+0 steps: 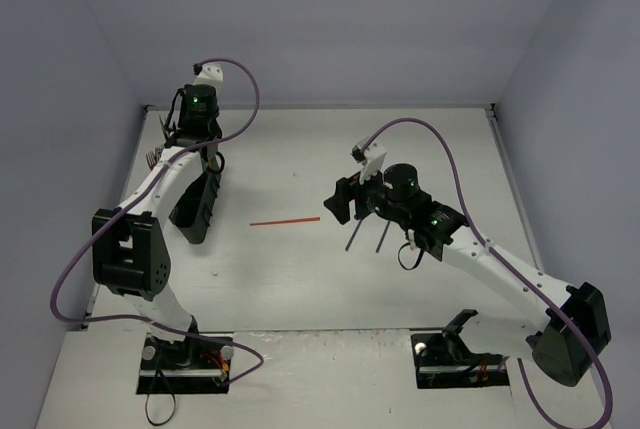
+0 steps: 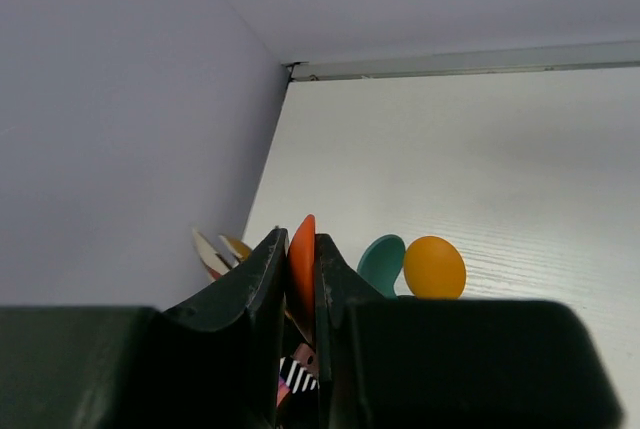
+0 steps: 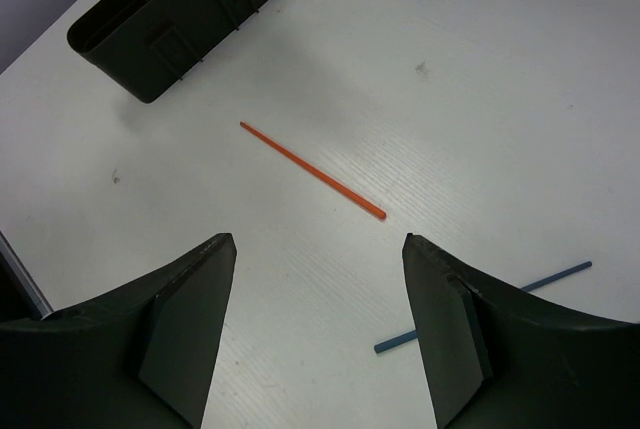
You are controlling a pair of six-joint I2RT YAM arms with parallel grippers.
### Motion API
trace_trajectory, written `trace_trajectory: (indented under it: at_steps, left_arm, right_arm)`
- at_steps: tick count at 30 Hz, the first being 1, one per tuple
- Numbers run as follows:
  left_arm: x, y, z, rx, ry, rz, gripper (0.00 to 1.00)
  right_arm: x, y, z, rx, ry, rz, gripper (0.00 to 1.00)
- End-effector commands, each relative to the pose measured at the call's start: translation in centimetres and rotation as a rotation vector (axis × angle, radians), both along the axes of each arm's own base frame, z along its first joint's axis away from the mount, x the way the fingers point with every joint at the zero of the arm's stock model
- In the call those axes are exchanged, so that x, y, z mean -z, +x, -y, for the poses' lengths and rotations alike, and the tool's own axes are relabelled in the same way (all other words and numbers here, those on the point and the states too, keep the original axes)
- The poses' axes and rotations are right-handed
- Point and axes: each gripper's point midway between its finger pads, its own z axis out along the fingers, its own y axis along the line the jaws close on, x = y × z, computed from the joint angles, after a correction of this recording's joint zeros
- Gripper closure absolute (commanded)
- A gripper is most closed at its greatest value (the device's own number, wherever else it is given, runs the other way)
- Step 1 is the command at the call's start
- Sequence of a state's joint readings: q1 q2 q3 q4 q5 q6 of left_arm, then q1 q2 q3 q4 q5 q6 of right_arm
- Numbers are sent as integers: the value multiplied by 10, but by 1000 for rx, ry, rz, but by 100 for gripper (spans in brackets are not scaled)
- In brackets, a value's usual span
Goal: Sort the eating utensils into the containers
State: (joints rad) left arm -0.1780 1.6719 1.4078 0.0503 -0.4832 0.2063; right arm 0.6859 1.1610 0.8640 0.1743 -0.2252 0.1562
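- The black caddy [image 3: 175, 14]: contents are upright utensils
- The left gripper [image 2: 302, 274] pinches an orange utensil [image 2: 303, 237]
- The right gripper [image 3: 318, 249] gapes empty, orange stick [image 3: 312, 170] just ahead of it

A white table [image 1: 420, 149] is closed in by pale grey-blue walls [image 1: 330, 19] on three sides. It is lit evenly, and only soft shadows are seen.
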Motion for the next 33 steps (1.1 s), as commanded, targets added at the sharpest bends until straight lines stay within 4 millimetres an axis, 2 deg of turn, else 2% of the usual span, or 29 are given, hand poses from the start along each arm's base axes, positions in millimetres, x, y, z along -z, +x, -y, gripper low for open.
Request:
trace_trajectory:
  at_steps: [1, 5, 8, 9, 11, 12, 15, 17, 19, 21, 24, 25, 26, 28, 30, 33]
  left_arm:
    - [-27, 12, 2, -2, -38, 123, 100]
    - [-9, 8, 3, -12, -72, 101, 97]
    - [-9, 2, 3, -15, -87, 103, 77]
    - [-11, 1, 3, -14, -92, 109, 74]
    - [-30, -11, 5, -4, -134, 153, 56]
    - [-38, -16, 5, 1, -155, 170, 50]
    - [-53, -34, 12, 33, -216, 163, 37]
    - [-73, -52, 18, 49, -300, 176, 30]
    - [-73, -77, 28, 90, -377, 108, 24]
    - [-82, -101, 37, 129, -457, 103, 22]
    - [-65, -139, 50, 177, -543, 24, 21]
    - [-71, -153, 56, 209, -587, 35, 20]
    - [-57, -164, 59, 210, -614, -4, 20]
    - [-50, -191, 68, 249, -678, -26, 20]
    - [-38, -208, 76, 281, -725, -65, 20]
    - [-16, -236, 84, 303, -780, -124, 20]
  right_arm:
    - [-16, 3, -3, -11, 48, 42, 35]
    - [-10, 5, -2, -6, 33, 34, 35]
    - [-6, 5, -1, -4, 18, 30, 35]
    - [-4, 6, -1, -5, 11, 28, 35]
    - [3, 7, -1, -7, -17, 14, 35]
    - [7, 8, -2, -14, -34, 9, 35]
    - [17, 12, -5, -38, -93, -10, 36]
    - [29, 12, -12, -77, -125, -41, 36]
    - [31, 14, -21, -117, -149, -48, 36]
    - [45, 16, -30, -144, -185, -74, 37]
    - [69, 21, -43, -198, -267, -96, 37]
    - [78, 25, -51, -218, -294, -103, 37]
    - [84, 27, -53, -224, -311, -112, 38]
    - [91, 35, -65, -244, -333, -113, 40]
    - [110, 40, -71, -260, -371, -131, 41]
    - [124, 45, -79, -270, -406, -136, 43]
